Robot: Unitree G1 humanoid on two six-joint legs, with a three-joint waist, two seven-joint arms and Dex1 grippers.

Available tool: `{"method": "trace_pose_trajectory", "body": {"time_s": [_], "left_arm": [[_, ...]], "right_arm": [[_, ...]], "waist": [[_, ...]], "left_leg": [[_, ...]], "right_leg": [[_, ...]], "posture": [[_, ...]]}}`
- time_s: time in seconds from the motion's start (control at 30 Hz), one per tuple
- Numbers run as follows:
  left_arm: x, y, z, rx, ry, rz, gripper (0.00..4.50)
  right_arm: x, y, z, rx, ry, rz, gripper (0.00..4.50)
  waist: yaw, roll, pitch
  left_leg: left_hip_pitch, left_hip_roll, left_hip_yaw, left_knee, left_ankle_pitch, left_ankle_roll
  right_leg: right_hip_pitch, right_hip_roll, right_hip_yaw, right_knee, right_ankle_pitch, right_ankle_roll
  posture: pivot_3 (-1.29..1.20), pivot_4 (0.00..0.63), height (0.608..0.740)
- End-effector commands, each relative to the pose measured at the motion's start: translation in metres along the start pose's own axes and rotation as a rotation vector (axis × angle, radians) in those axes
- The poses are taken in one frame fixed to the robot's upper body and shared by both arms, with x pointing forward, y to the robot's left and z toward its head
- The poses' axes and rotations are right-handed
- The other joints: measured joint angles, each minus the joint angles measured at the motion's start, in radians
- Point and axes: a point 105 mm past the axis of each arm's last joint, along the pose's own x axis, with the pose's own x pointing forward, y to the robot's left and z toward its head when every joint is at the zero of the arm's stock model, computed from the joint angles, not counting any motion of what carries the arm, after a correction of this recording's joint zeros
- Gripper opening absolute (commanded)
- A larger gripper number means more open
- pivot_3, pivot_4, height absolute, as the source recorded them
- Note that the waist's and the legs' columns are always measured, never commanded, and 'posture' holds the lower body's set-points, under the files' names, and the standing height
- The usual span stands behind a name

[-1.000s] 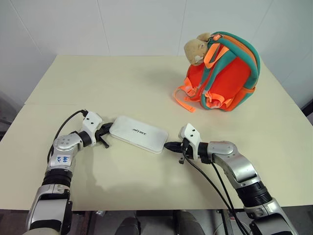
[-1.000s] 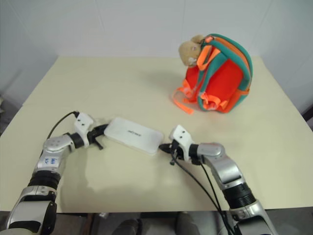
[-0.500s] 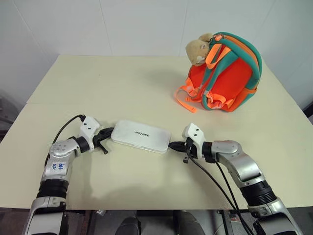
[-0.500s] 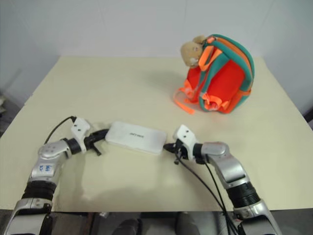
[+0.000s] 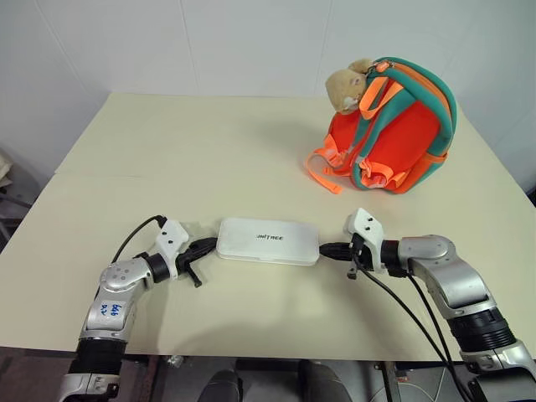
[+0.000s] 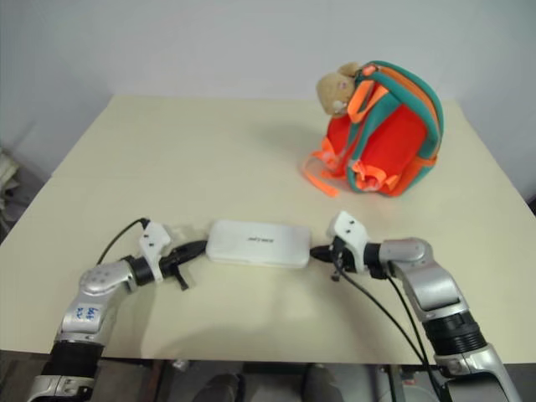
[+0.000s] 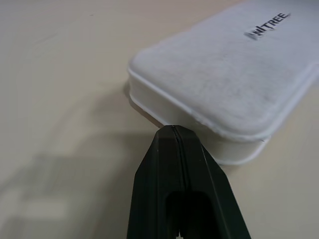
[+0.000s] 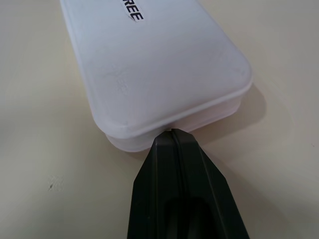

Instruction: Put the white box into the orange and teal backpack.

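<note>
The white box (image 5: 268, 241) lies flat on the cream table (image 5: 209, 159), its long side across my view and dark lettering on its lid. My left gripper (image 5: 209, 244) is shut, its tip pressed against the box's left end (image 7: 199, 129). My right gripper (image 5: 327, 248) is shut too, its tip against the right end (image 8: 164, 124). The box sits pinched between the two tips. The orange and teal backpack (image 5: 394, 130) stands upright at the far right of the table, a tan plush toy (image 5: 345, 84) at its top, well beyond the box.
Loose orange straps (image 5: 322, 172) trail from the backpack's base onto the table towards the box. White walls (image 5: 251, 42) close the far side. Black cables (image 5: 402, 310) hang from my right wrist over the table's near edge.
The box has turned from a slant to lie straight across my view and has shifted right. Both grippers stayed shut at its ends: the left drew back and right, the right swung outward.
</note>
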Motion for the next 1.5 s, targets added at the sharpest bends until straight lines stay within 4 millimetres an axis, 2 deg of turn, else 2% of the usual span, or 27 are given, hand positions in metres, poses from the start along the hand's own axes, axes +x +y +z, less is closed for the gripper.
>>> {"method": "trace_pose_trajectory", "body": {"time_s": [0.03,0.27,0.43,0.53,0.73,0.97,1.1,1.23,1.33,1.5], "left_arm": [[0.011,-0.029,-0.009,-0.04,0.02,-0.094,0.0],[0.017,-0.05,-0.007,-0.071,0.008,-0.13,0.0],[0.018,-0.061,-0.007,-0.092,0.009,-0.152,0.0],[0.017,-0.061,-0.008,-0.092,0.015,-0.146,0.0],[0.013,-0.048,-0.009,-0.071,0.033,-0.104,0.0],[0.009,-0.038,-0.007,-0.056,0.036,-0.076,0.0],[0.01,-0.036,-0.006,-0.051,0.034,-0.076,0.0],[0.011,-0.034,-0.003,-0.046,0.028,-0.071,0.0],[0.011,-0.033,-0.003,-0.044,0.026,-0.068,0.0],[0.013,-0.034,-0.001,-0.042,0.018,-0.067,0.0]], "right_arm": [[-0.014,0.003,0.006,-0.021,-0.017,0.005,0.12],[-0.037,-0.003,-0.016,0.012,0.043,-0.041,0.12],[-0.044,-0.006,-0.025,0.018,0.06,-0.056,0.12],[-0.043,-0.006,-0.026,0.019,0.057,-0.053,0.12],[-0.042,-0.007,-0.033,0.025,0.077,-0.046,0.12],[-0.051,-0.049,-0.041,0.002,0.114,-0.178,0.12],[-0.046,-0.067,-0.04,-0.017,0.113,-0.211,0.12],[-0.033,-0.074,-0.035,-0.035,0.09,-0.21,0.12],[-0.017,-0.07,-0.029,-0.047,0.061,-0.178,0.12],[0.006,-0.052,-0.013,-0.064,0.008,-0.107,0.12]], "waist": [[0.005,0.0,0.0],[0.017,0.001,0.0],[0.018,0.001,-0.001],[0.018,0.001,-0.001],[0.018,0.002,-0.001],[0.007,0.002,-0.001],[-0.005,0.002,-0.001],[-0.009,0.002,-0.001],[-0.012,0.002,-0.001],[-0.024,0.001,-0.001]], "left_leg": [[0.0,0.0,0.0,0.0,0.0,0.0],[0.0,-0.001,0.0,0.001,0.0,0.0],[0.0,-0.001,0.0,0.002,0.0,0.0],[0.001,-0.001,0.0,0.002,0.0,0.0],[0.001,-0.001,0.0,0.002,0.0,0.0],[0.002,-0.001,0.001,0.003,0.0,0.0],[0.002,0.0,0.001,0.003,0.001,0.0],[0.002,0.0,0.001,0.003,0.001,0.0],[0.002,0.0,0.001,0.003,0.001,0.0],[0.002,0.0,0.0,0.002,0.001,0.0]], "right_leg": [[0.0,0.0,0.0,0.0,0.0,0.0],[0.001,0.0,0.0,0.0,0.0,0.0],[0.001,0.0,0.0,0.0,0.0,0.0],[0.001,0.0,0.0,0.0,0.0,0.0],[0.002,0.0,0.0,0.0,0.0,0.0],[0.002,0.0,0.0,0.0,0.001,-0.001],[0.003,0.0,0.0,0.0,0.002,-0.001],[0.003,0.0,0.0,0.0,0.002,-0.001],[0.002,0.0,0.001,0.0,0.002,-0.001],[0.002,0.001,0.0,0.001,0.002,-0.001]], "posture": [[0.0,0.15,0.74],[0.0,0.15,0.74],[0.0,0.15,0.74],[0.0,0.15,0.74],[0.0,0.15,0.74],[0.0,0.15,0.74],[0.0,0.15,0.74],[0.0,0.15,0.74],[0.0,0.15,0.74],[0.0,0.15,0.74]]}}
